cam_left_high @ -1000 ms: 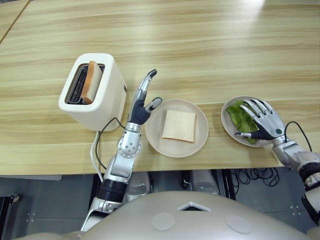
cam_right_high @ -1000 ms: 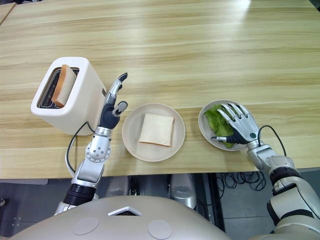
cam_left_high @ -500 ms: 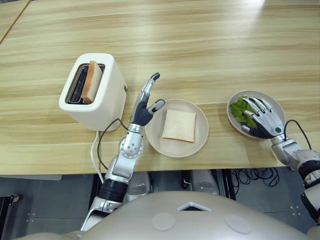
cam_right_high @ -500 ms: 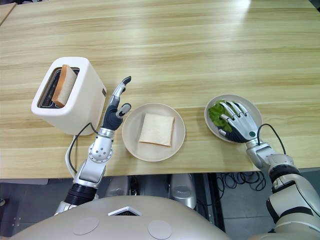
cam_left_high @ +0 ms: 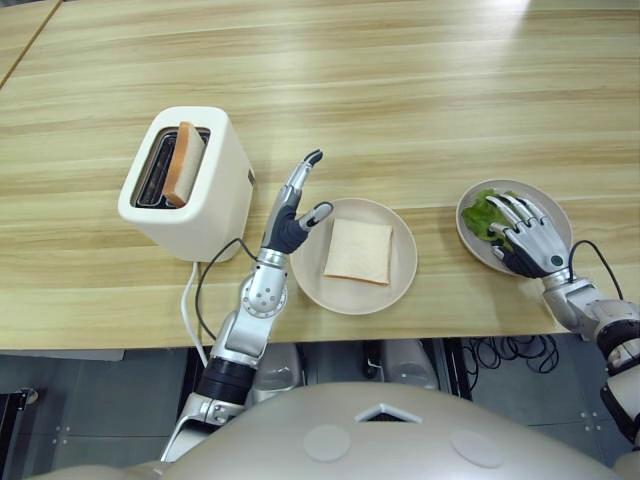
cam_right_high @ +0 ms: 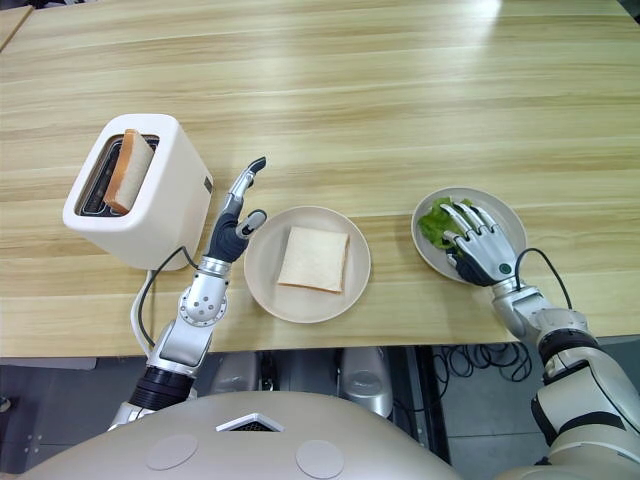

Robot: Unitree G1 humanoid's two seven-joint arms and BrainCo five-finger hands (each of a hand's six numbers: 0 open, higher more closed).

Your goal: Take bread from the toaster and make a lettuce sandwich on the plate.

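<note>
A cream toaster stands on the left with one bread slice upright in its slot. Another bread slice lies flat on the beige plate in the middle. My left hand is raised between toaster and plate, open, fingers pointing up and holding nothing. Green lettuce lies in a small dish on the right. My right hand rests on top of the lettuce with its fingers curled down into the leaves.
The toaster's cable loops over the table's near edge beside my left forearm. Bare wooden tabletop stretches across the far half. The small dish sits close to the front edge.
My right hand's fingers went from spread to curled on the lettuce, and the dish slid a little to the right and away. The left hand barely moved.
</note>
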